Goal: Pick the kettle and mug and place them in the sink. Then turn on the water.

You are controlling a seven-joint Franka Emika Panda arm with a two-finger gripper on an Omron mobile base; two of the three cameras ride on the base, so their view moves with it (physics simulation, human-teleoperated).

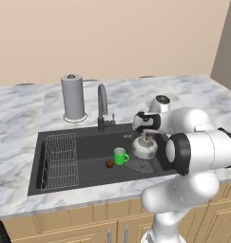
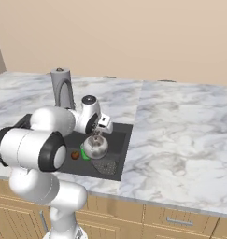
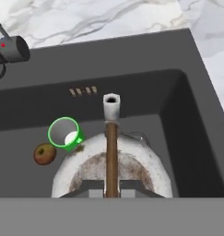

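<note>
The claw (image 3: 111, 193) is closed tight on the thin arched handle of the kettle (image 3: 111, 173), its two dark tips pinching the brown bar from either side at the bottom centre of the hand view; the tips themselves are mostly cut off by the lower edge there. In the left base view the claw (image 1: 144, 135) sits just right of centre, above the kettle (image 1: 144, 148), which is inside the sink (image 1: 88, 137) near its right end (whether its base rests on the sink floor or hangs just above it I cannot tell). The mug (image 1: 120, 156) stands upright in the sink just left of the kettle, with a small brown round thing (image 1: 109, 163) beside it. In the right base view the arm's white links hide much of the sink (image 2: 119, 149), and the mug (image 2: 83, 153) shows as a green sliver behind the kettle (image 2: 95, 147). The faucet (image 1: 102, 107) rises at the sink's rear edge, the paper-towel roll (image 1: 72, 97) on the bench (image 1: 22, 114) to its left.
</note>
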